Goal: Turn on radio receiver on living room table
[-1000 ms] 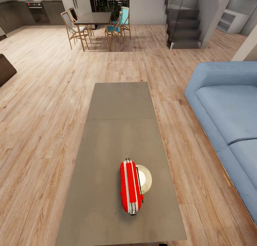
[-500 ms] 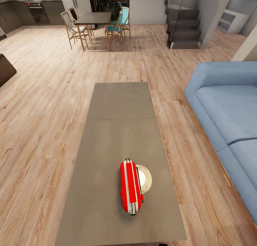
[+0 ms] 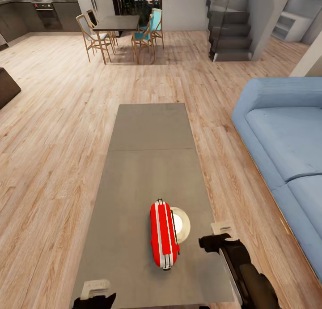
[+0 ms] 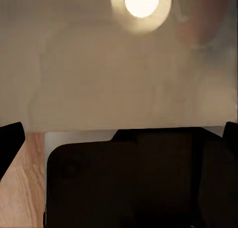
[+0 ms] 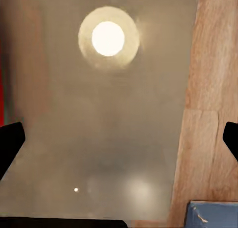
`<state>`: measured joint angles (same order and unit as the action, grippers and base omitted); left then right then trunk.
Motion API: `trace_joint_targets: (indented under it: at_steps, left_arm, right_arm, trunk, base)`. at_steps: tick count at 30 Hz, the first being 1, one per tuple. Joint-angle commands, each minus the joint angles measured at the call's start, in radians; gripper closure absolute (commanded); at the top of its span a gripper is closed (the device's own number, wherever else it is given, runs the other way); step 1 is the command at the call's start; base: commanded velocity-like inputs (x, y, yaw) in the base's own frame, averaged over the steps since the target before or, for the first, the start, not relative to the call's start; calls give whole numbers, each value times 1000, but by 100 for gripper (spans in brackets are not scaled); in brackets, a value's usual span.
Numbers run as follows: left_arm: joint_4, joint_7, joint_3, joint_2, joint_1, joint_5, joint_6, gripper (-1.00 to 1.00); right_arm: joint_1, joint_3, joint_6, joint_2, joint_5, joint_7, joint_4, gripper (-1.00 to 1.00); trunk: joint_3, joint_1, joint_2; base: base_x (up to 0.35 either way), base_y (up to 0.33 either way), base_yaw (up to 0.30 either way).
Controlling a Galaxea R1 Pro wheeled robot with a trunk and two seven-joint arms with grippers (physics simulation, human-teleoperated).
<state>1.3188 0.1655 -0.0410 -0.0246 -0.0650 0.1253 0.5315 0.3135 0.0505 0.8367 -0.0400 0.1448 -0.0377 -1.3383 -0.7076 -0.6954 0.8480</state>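
Note:
The red radio receiver (image 3: 164,234) with white side stripes stands on edge on the near part of the long grey-brown table (image 3: 150,134). Its face is turned right, toward a pale round glare patch (image 3: 181,224) on the tabletop. My right gripper (image 3: 218,237) hovers over the table just right of the radio, a short gap away, open and empty. My left gripper (image 3: 95,294) is at the table's near left corner, well apart from the radio, also open. In the right wrist view the fingertips (image 5: 10,143) stand wide apart over the tabletop, with a red sliver of the radio (image 5: 1,89) at the edge.
A blue sofa (image 3: 286,139) runs along the table's right side, with a strip of wood floor (image 3: 232,165) between them. Far back stand a dark dining table with chairs (image 3: 117,23) and stairs (image 3: 229,27). A dark cabinet (image 3: 6,87) sits at the left edge.
Both arms have risen into the head view: the right gripper beside the radio, the left at the table's near left corner. The radio has not moved.

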Motion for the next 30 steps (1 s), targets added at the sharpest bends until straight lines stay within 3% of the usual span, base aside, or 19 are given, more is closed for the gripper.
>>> trace_joint_targets:
  at_steps: [1, 2, 3, 6, 12, 20, 30]
  left_arm:
    - [4, 1, 0, -4, 10, 6, 3, -100]
    - [6, 1, 0, -6, 15, 8, 4, -100]
    - [10, 0, 0, -14, 34, 17, 8, -100]
    - [10, -7, 0, -20, 76, 25, 19, -100]
    - [-25, -20, 0, -21, 104, 23, 42, -100]
    - [-156, -58, 0, -20, 172, 18, 35, -100]
    - [-177, -63, 0, -20, 183, 16, 33, -100]
  right_arm:
    - [25, 0, 19, -15, 2, -6, 0, -100]
    - [38, 0, 27, -23, 2, -8, 0, -100]
    - [87, 0, 63, -52, 3, -13, -1, -100]
    - [169, 15, 150, -95, 5, -17, -2, -100]
    - [246, 29, 211, -134, 5, -16, -15, -100]
    - [303, 41, 211, -134, 0, -16, -75, -100]
    - [311, 70, 211, -134, -2, -15, -120, -100]
  trunk:
    - [0, 0, 0]
    - [0, 0, 0]
    - [0, 0, 0]
    - [0, 0, 0]
    - [0, 0, 0]
    - [0, 0, 0]
    - [0, 0, 0]
  base:
    - [0, 0, 0]
    - [0, 0, 0]
    - [0, 0, 0]
    - [0, 0, 0]
    - [0, 0, 0]
    - [0, 0, 0]
    - [0, 0, 0]
